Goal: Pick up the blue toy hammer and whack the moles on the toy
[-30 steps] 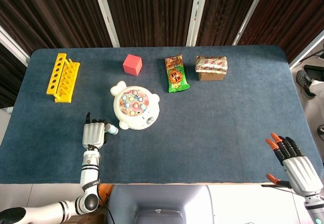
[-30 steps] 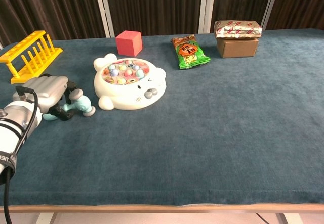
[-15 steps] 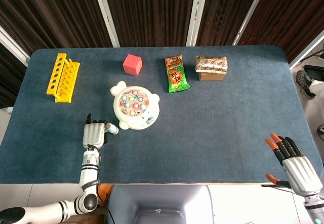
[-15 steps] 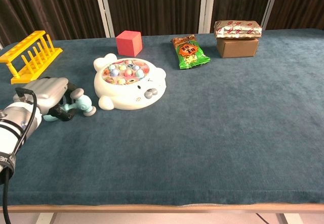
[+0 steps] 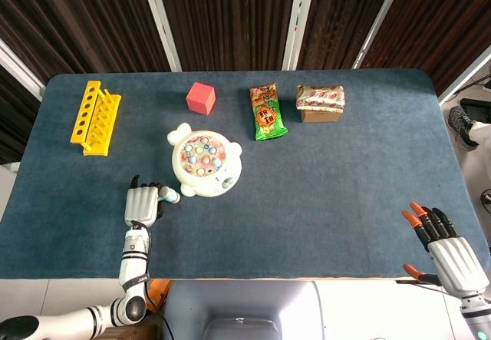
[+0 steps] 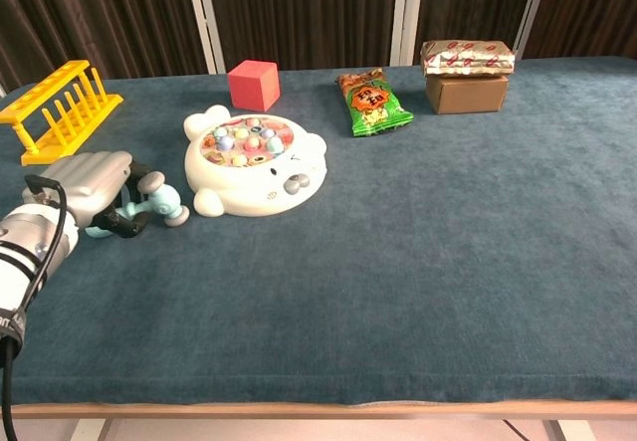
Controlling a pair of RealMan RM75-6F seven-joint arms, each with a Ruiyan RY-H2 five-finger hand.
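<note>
Since a second ago the left hand (image 6: 85,184) has drawn slightly back, fingers curled around the blue toy hammer (image 6: 149,209) – its head toward the mole toy (image 6: 256,160), handle lying across the table (image 6: 448,242). The right hand (image 5: 449,252) stays spread, holding nothing.

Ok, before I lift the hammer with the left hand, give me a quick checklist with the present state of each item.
1. Left hand closed around the blue toy hammer: ok, its fingers wrap the handle.
2. Grip firm enough to lift: cannot tell, the palm hides most of the handle.
3. Hammer head free of the mole toy: ok, a small gap shows in the chest view.
4. Hammer off the table: not ok, it seems to rest on the cloth.
5. Right hand out of the way: ok, open at the table's near right edge.
6. Moles unobstructed: ok, nothing lies over the toy.
</note>
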